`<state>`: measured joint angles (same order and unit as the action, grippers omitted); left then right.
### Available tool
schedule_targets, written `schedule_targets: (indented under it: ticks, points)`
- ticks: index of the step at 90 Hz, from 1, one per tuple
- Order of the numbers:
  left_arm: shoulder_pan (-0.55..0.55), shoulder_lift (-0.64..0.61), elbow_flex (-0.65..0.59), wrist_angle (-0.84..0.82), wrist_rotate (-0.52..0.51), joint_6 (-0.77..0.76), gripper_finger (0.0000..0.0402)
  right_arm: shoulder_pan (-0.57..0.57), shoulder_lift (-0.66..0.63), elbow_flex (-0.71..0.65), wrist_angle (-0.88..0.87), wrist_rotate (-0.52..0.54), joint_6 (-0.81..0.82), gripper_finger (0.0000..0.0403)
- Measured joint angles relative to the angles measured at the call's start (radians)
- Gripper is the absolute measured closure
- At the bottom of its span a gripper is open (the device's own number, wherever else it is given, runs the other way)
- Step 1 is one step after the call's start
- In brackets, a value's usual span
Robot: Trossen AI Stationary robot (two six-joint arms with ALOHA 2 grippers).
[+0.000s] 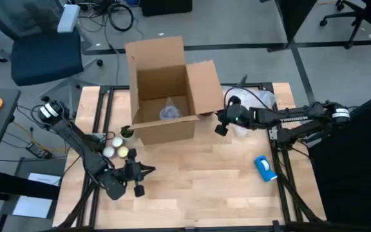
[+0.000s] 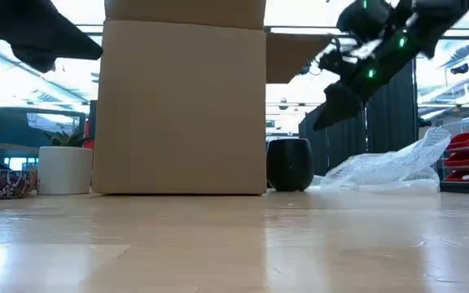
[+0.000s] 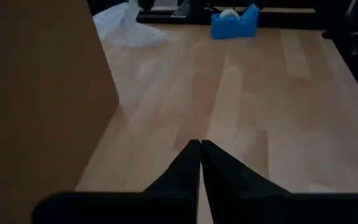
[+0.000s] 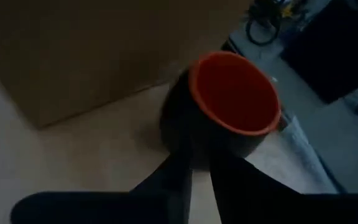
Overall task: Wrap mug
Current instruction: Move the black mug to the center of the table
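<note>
The mug stands upright on its base on the table, just right of the cardboard box and beside a sheet of bubble wrap. Its outside is dark and its inside bright orange. My right gripper hangs above the mug and a little to its right, its fingers close together and touching nothing. In the high view the box's open right flap mostly hides the mug. My left gripper waits shut near the table's left front, low over the wood.
The open box holds a clear wrapped bundle. A blue tape dispenser lies at the right front. A small white pot with a plant, a patterned bowl and small balls sit left of the box. Bare wood spans the table's middle front.
</note>
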<state>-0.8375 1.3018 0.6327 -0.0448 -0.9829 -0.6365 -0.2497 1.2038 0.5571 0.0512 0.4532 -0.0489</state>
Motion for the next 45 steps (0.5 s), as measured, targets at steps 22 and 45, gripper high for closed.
schedule_targets:
  ticks: [22,45]
  points:
    - [0.000,0.000,0.000,0.006,0.000,-0.008,0.0402,-0.118,-0.011,-0.259,0.559,-0.184,0.064,0.0328]
    - [0.002,0.000,0.000,0.020,-0.017,-0.004,0.0402,-0.179,0.013,-0.246,0.635,-0.374,-0.012,0.0304]
